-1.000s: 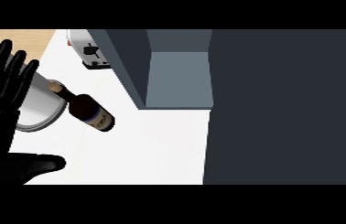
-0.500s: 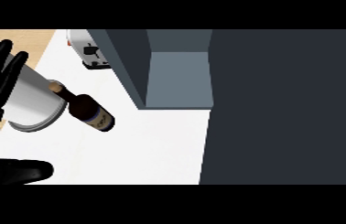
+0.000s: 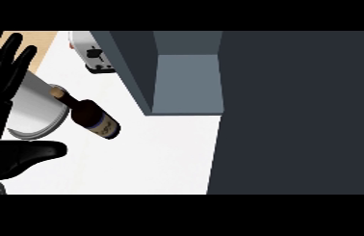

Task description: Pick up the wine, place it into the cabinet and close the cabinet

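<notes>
1. The cabinet (image 3: 284,110) fills the right of the head view, a dark slab, with its open compartment showing a grey-blue inner wall at top centre.
2. The white counter (image 3: 156,163) spreads across the lower left.
3. A grey pot (image 3: 32,112) stands at the left edge, its rim toward the lower right.
4. The left hand (image 3: 14,66) shows at the upper left edge, fingers straight and spread, pointing up, over the pot's far side.
5. A second black hand part (image 3: 28,155) lies at the lower left edge, rounded, pointing right; whether its fingers are curled cannot be told, nor whose hand it is.
6. The wine (image 3: 89,115) stands upright on the counter, slanted in the view, cork end overlapping the pot, base toward the lower right. It sits between the two hand shapes, touched by neither.
7. Its pale label (image 3: 105,129) carries no readable writing.
8. A toaster (image 3: 92,57) stands at the top, just left of the cabinet.
</notes>
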